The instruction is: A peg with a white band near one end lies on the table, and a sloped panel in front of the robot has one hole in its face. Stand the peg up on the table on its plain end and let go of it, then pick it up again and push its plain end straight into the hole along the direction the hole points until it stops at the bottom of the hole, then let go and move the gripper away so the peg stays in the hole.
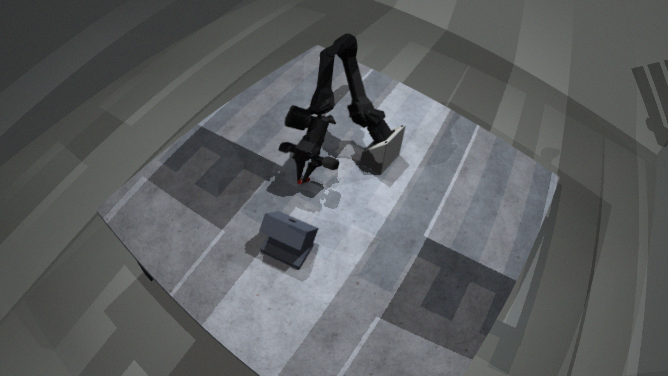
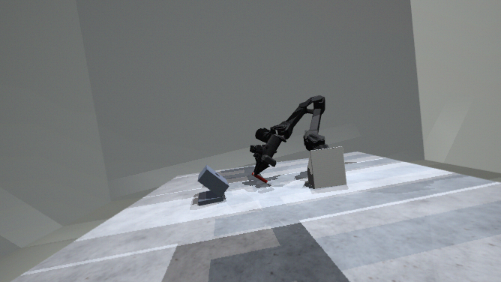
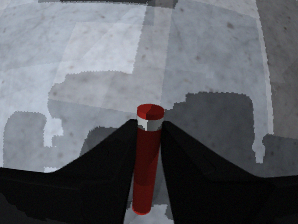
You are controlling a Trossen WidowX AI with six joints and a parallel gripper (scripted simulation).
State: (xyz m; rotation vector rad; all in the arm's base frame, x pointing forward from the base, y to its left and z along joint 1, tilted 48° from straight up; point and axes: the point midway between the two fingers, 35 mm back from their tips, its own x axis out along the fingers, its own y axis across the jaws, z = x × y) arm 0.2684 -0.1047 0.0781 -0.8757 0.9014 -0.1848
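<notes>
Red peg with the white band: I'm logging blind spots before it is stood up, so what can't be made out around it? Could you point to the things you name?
- Exterior view: the white band on the red peg (image 2: 260, 178) (image 3: 146, 165), too small.
- Top view: the peg's plain end, behind the black gripper (image 1: 304, 179) (image 2: 256, 173) (image 3: 149, 127).
- Wrist view: the hole, out of frame.

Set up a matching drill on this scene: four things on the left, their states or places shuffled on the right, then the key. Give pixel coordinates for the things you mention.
Things
1. hand (image 1: 304, 181) (image 2: 256, 173) (image 3: 149, 127)
2. peg (image 2: 260, 178) (image 3: 148, 160)
3. sloped panel (image 1: 288, 231) (image 2: 213, 181)
4. upright board beside the arm's base (image 1: 393, 152) (image 2: 327, 167)

States or places
A. tilted, gripped near its banded end
B. pale on one face, with the arm's base beside it
C. shut on something red
D. blue-grey, with a hole in its face

Pairs
1-C
2-A
3-D
4-B
</notes>
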